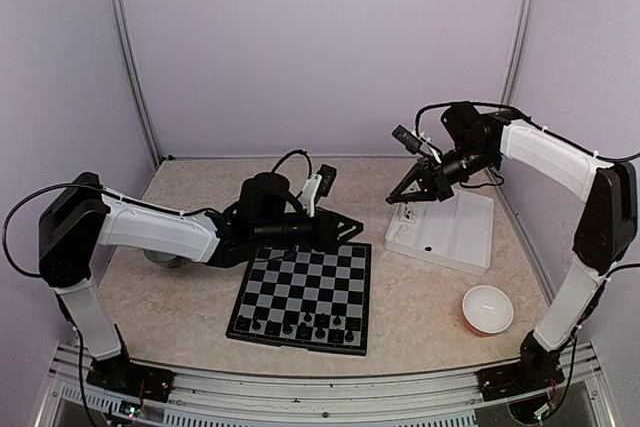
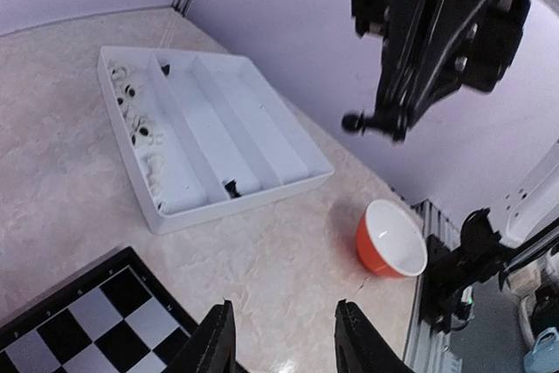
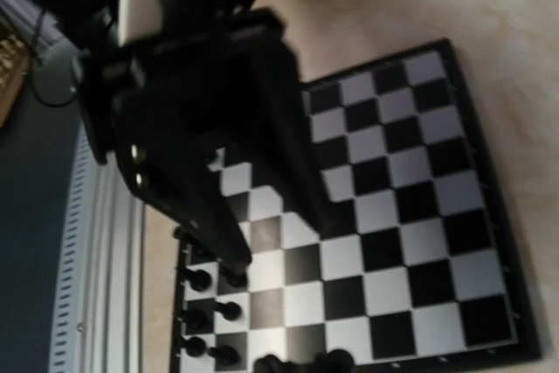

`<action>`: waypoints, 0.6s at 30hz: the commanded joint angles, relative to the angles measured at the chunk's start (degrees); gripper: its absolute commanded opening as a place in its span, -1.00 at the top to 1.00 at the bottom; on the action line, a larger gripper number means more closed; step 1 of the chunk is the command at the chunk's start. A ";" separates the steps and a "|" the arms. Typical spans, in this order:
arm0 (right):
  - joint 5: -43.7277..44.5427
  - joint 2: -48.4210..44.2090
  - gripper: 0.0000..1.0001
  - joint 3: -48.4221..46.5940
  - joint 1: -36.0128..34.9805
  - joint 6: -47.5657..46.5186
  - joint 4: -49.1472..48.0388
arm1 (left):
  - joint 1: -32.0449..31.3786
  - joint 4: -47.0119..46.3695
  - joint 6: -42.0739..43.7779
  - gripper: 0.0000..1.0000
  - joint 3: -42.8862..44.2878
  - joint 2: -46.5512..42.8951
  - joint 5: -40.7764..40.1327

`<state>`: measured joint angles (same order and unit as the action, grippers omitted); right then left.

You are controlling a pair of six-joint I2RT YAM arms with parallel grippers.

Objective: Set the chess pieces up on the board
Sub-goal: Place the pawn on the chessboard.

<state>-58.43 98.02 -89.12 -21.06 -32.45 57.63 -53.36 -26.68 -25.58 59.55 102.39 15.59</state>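
Observation:
The board (image 1: 318, 277) lies in the middle of the table, and several black chess pieces (image 1: 300, 327) stand on its two near rows. In the right wrist view these pieces (image 3: 203, 280) line the board (image 3: 393, 242) edge. My left gripper (image 1: 350, 230) hovers high past the board's far right corner. Its fingers (image 2: 214, 342) are open over bare table, with nothing between them. My right gripper (image 1: 394, 199) hangs above the tray's left end. It is shut on a small black chess piece (image 2: 354, 121) that juts sideways from its tip.
The white compartment tray (image 1: 470, 237) at the right holds white pieces (image 2: 144, 133) in one compartment and a black piece (image 2: 231, 188) in another. An orange bowl (image 1: 488, 309) sits near the right arm's base. A small greyish dish (image 1: 165, 259) lies under the left arm.

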 commanded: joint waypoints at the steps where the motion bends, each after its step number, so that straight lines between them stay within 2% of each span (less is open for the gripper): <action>1: -2.31 -2.59 0.91 2.24 -2.28 -0.79 -0.28 | 0.96 -13.23 -13.43 0.20 0.25 -0.49 4.19; 3: 1.48 -3.62 0.92 3.38 -4.05 -0.61 -2.21 | 1.27 -14.17 -19.09 0.19 -0.84 -0.47 4.80; 6: 8.60 -5.46 0.92 5.76 -7.74 -0.20 -6.61 | 2.29 -11.97 -22.64 0.20 -2.31 -1.61 5.33; 13: 26.10 -5.37 0.91 11.69 -16.60 -1.12 -17.97 | 5.98 0.32 -20.91 0.18 -8.39 -10.61 -3.03; 18: 35.48 -4.33 0.89 15.76 -22.15 -2.89 -25.65 | 7.65 0.91 -23.78 0.19 -13.40 -13.83 -1.63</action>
<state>-33.87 93.03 -76.34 -39.99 -33.50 40.82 -46.46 -28.36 -47.13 48.80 91.11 14.39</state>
